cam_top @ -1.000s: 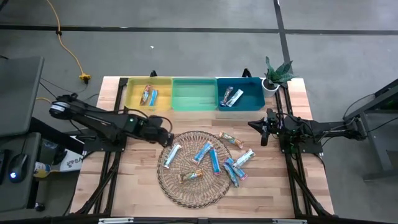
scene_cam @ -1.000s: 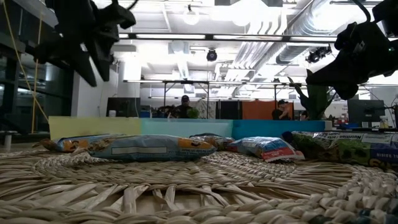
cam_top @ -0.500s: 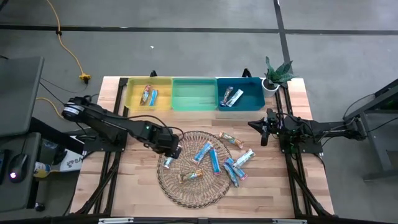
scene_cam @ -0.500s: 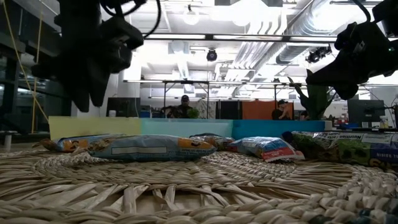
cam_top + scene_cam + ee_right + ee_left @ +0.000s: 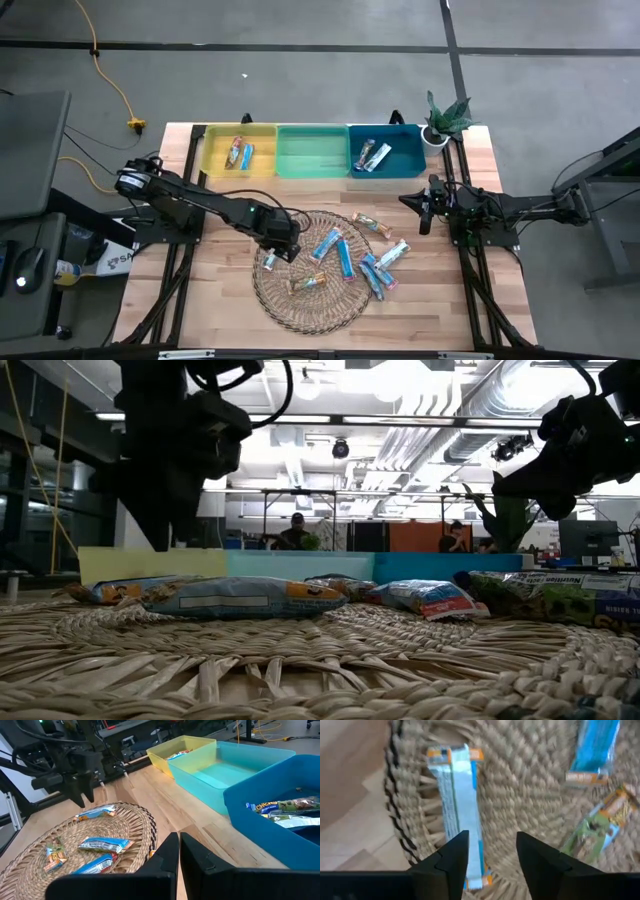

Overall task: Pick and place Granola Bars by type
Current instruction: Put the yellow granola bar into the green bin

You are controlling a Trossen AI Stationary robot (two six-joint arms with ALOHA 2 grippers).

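Granola Bars (image 5: pixel 340 255) lay scattered across the round wicker mat (image 5: pixel 300 305), and a few had already gone into the yellow bin (image 5: pixel 212 150) and the blue bin (image 5: pixel 408 160), while the green bin (image 5: pixel 312 152) between them looked bare. My left end effector (image 5: pixel 281 245) hung low over the mat's left edge, fingers parted and holding nothing, right above the white-and-teal bar (image 5: pixel 457 805) that lay lengthwise under it. To take it cleanly, I judged I should straddle the bar across its narrow width near the middle, come straight down until the tips met the weave, then close gently so the wrapper would not slide or crumple. The green-and-orange bar (image 5: pixel 600 822) sat well apart, so no crowding there. My right end effector (image 5: pixel 424 210) waited closed and empty near the blue bin. The wooden surface (image 5: pixel 180 300) also carried a small potted plant (image 5: pixel 443 120) at its far right corner. Beyond, an open workshop with ceiling ducts and two people (image 5: pixel 295 532) far off
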